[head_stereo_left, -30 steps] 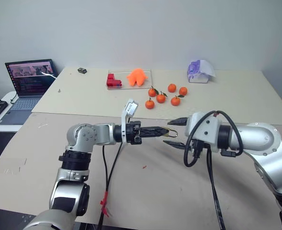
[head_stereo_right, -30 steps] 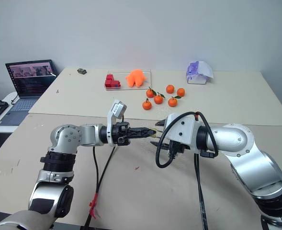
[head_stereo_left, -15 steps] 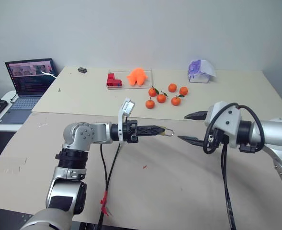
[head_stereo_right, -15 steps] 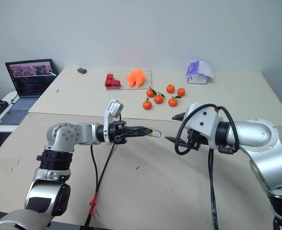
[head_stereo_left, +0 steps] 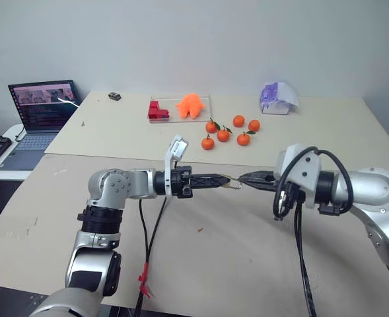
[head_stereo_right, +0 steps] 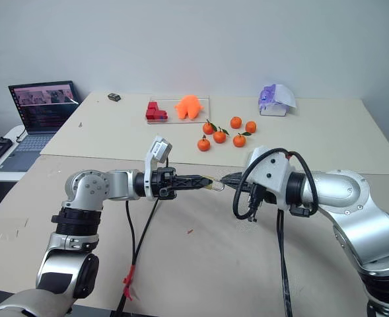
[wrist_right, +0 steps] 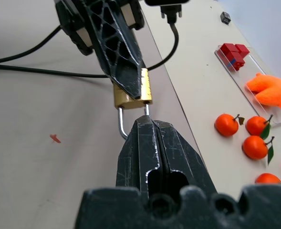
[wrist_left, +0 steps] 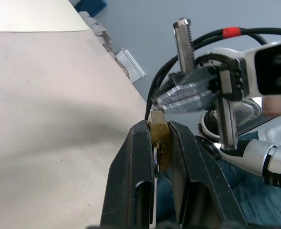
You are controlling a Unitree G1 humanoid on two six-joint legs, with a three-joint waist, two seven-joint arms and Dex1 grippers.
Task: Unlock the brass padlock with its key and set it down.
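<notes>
At the centre of your head view, the left gripper (head_stereo_left: 226,182) points level toward the right of the frame, its black fingers clamped on the small brass padlock with a thin silver shackle (wrist_right: 132,93), held above the tan tabletop (head_stereo_left: 234,264). The right gripper (head_stereo_left: 243,178) meets it tip to tip from the right, fingers pressed together at the shackle; whether they pinch it you cannot tell. In the left wrist view a thin silvery key (wrist_left: 156,156) appears to sit at the padlock's face. Farther up the frame lie six tangerines (head_stereo_left: 231,129), then a red block (head_stereo_left: 156,111) and an orange toy (head_stereo_left: 190,105); an open laptop (head_stereo_left: 37,119) sits at upper left.
</notes>
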